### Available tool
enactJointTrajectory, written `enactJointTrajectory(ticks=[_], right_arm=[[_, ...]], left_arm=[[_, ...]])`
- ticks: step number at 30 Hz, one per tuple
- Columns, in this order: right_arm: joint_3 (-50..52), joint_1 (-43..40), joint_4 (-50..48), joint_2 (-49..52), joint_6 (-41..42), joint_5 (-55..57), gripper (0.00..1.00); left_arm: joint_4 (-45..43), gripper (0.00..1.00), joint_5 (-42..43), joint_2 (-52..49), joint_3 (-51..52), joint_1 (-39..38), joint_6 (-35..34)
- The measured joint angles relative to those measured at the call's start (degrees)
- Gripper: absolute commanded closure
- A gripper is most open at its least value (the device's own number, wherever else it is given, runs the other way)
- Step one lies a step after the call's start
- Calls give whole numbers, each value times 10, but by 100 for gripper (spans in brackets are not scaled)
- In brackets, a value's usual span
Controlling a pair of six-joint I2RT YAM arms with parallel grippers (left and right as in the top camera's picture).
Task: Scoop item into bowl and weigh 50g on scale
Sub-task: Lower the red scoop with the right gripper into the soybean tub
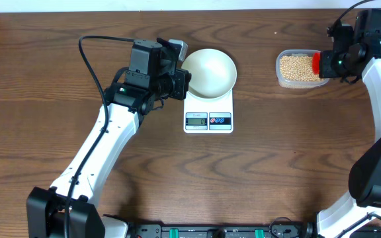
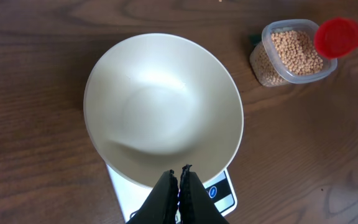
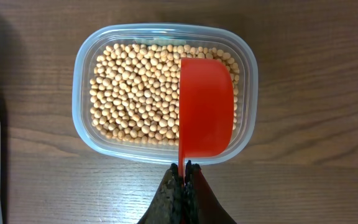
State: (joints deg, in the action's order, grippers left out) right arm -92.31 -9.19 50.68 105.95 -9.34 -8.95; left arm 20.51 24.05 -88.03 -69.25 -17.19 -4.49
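Right now you are scooping: your right pincer [image 3: 184, 167] clamps the empty red scoop [image 3: 206, 106] over the soybeans [image 3: 135, 93], at 3 o'clock of the empty white bowl [image 1: 209, 71] on the scale [image 1: 208, 120], left pincer [image 2: 180, 173] shut at its 9 o'clock rim; dip and fill next.

Bowl [image 1: 208, 71] atop scale [image 1: 197, 106]; beans [image 1: 298, 67] (tan, heaped) well apart.

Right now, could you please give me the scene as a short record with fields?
bowl: white, empty, on scale
beans: in clear container, right of scale
right gripper: shut on red scoop, held over beans, no beans visible in it
left gripper: shut, tips at bowl's rim
scale display: 0
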Motion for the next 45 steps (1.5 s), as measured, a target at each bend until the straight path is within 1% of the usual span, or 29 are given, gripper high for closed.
enactJointTrajectory(ticks=[21,32,45], right_arm=[[3,0,-17,0,-2,13,99],[59,0,-77,0,-2,15,99],[104,0,-117,0,3,2,99]], left_arm=[[0,93,0,0,0,0,0],[0,93,0,0,0,0,0],[0,93,0,0,0,0,0]])
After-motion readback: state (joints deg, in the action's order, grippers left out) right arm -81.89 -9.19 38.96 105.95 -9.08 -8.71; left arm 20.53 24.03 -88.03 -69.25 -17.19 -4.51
